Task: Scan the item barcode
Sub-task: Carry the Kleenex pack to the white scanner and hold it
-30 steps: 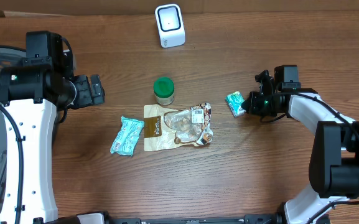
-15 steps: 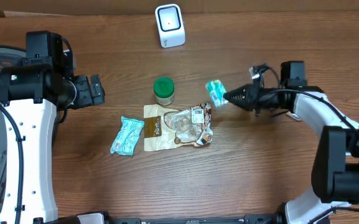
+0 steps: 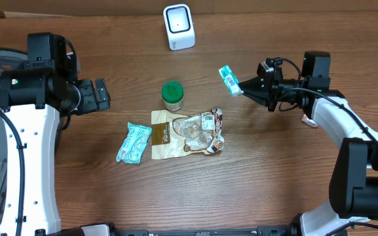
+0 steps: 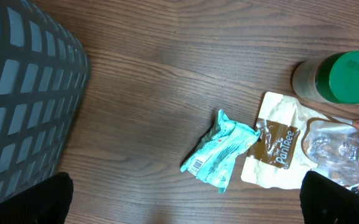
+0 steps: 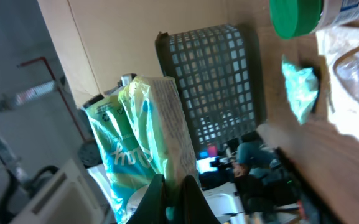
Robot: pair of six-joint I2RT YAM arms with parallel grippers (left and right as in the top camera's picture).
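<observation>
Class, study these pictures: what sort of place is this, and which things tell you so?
Probably a mock checkout bench in a lab: a white scanner on the wooden table, a teal snack packet near a green-lidded jar, and a mesh basket at the side.

Overhead looks straight down from high on the table [image 3: 274, 183], scanner [image 3: 178, 26] at 12 o'clock. Left wrist looks down from nearer: basket [image 4: 23, 99] at 9 o'clock, jar [image 4: 344, 76] at 2. Right wrist, rolled sideways and close on the packet [image 5: 148, 130], looks across the table. All three share the jar.
</observation>
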